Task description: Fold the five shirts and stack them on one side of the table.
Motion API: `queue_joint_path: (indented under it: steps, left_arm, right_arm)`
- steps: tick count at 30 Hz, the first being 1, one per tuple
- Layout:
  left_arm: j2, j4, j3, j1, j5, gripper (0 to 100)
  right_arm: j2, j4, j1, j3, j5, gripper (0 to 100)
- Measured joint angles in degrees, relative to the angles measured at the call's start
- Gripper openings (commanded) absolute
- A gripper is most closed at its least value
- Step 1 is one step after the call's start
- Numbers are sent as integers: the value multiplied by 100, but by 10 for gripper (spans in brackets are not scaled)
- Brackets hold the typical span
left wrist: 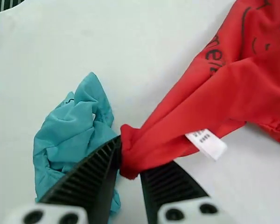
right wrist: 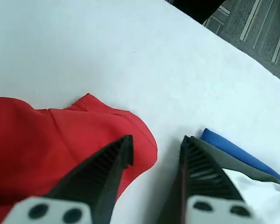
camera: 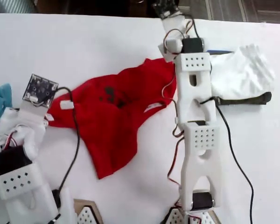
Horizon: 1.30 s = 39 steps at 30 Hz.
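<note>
Red shirt (camera: 114, 109) lies loose and wrinkled across the middle of the high view, on the white table (camera: 84, 42). It stretches from centre left up toward the upper centre. Its left corner is bunched into a knot and pinched between the fingers of the left gripper (left wrist: 127, 158), which are pressed together on it. A white label (left wrist: 206, 143) hangs off the cloth just beside the pinch. The left arm (camera: 18, 163) fills the lower left of the high view, and its black cable (camera: 77, 135) crosses the shirt's left edge.

A crumpled teal shirt (left wrist: 70, 135) lies at the left edge of the high view, right against the outer side of one left finger.

The right arm (camera: 198, 135) runs from bottom centre to top centre of the high view and covers the red shirt's upper right end. The right gripper (right wrist: 155, 145) is partly open above that end. One finger is over the red cloth and the other over the pile beside it. I cannot tell whether either touches.

That pile sits at the upper right. A white shirt (camera: 242, 70) lies on a dark shirt (camera: 245, 99), and a blue shirt (right wrist: 238, 151) peeks out underneath. Another cable (camera: 238, 163) trails down the right side of the table.
</note>
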Motion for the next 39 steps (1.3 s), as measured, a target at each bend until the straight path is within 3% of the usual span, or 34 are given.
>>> queue_joint_path:
  steps: [8,14,18,22,39]
  left_arm:
    - [0,-114,105,9,0,28]
    - [0,-290,105,9,0,28]
    - [0,-299,105,18,0,28]
    - [0,-299,105,18,0,28]
    - [0,-299,105,18,0,28]
  right_arm:
    - [0,2022,-316,-905,-79,176]
    - [-18,2075,-721,-343,-404,176]
    - [-369,2075,-1169,976,-818,186]
    - [-1029,2075,-1662,2470,-1169,255]
    - [-1705,1653,-3068,5143,-1248,262]
